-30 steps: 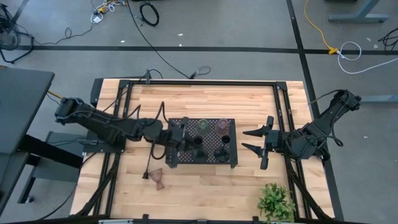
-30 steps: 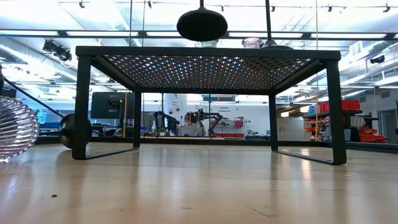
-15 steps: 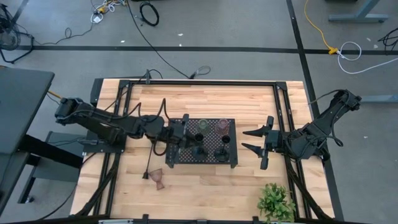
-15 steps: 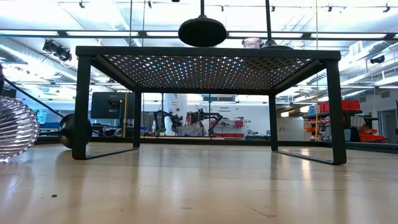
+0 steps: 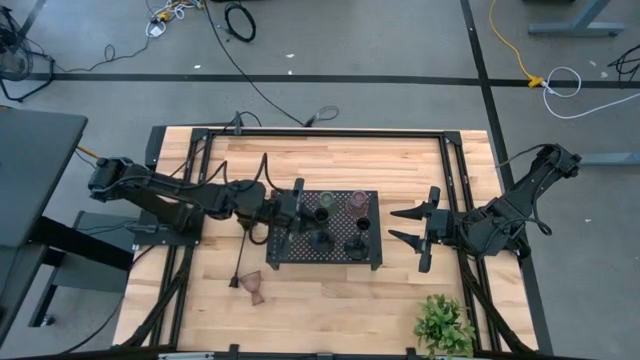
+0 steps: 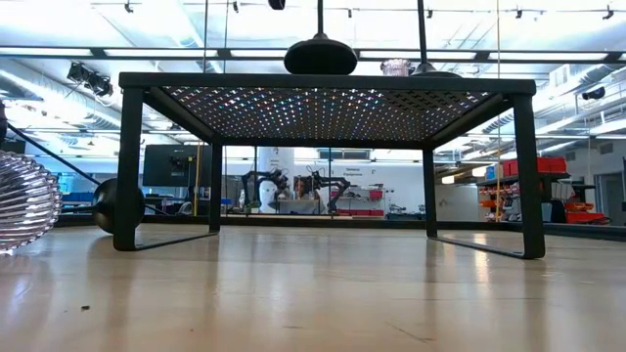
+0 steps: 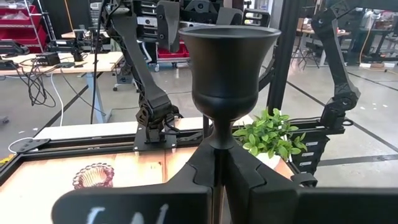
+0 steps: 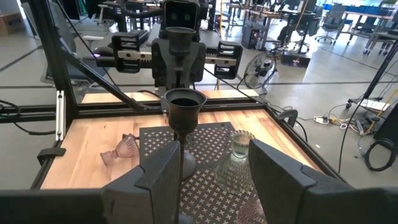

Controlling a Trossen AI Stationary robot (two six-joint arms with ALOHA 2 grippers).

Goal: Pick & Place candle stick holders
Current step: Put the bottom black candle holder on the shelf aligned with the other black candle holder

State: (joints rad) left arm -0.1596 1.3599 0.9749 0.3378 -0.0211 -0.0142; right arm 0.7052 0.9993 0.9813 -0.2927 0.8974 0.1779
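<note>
My left gripper (image 5: 303, 211) is shut on a black candle stick holder (image 7: 227, 62) over the left part of the black perforated tray (image 5: 290, 256). The holder's round base (image 6: 320, 56) is at the tray's top. One other black holder (image 5: 357, 245) (image 5: 320, 238), a pale green glass one (image 5: 326, 200) and a pinkish one (image 5: 358, 198) stand on the tray. Another pinkish glass holder (image 5: 254, 285) lies on its side on the table near the tray. My right gripper (image 5: 405, 228) is open and empty, right of the tray. My left gripper pinches the holder's thin stem (image 7: 219, 138) just under the cup, between its two fingers (image 7: 200, 171). The fingers come level from the table's left and lie across the stem. The holder stands upright. Whether its base touches the tray, I cannot tell.
A small leafy plant (image 5: 443, 325) stands at the table's near right corner. The tray stands raised on legs (image 6: 129, 166) with open space under it. A black cable (image 5: 240, 265) lies on the table beside the fallen holder.
My left gripper has gone toward the table's far edge, still shut on the black holder. The holder has stayed upright.
</note>
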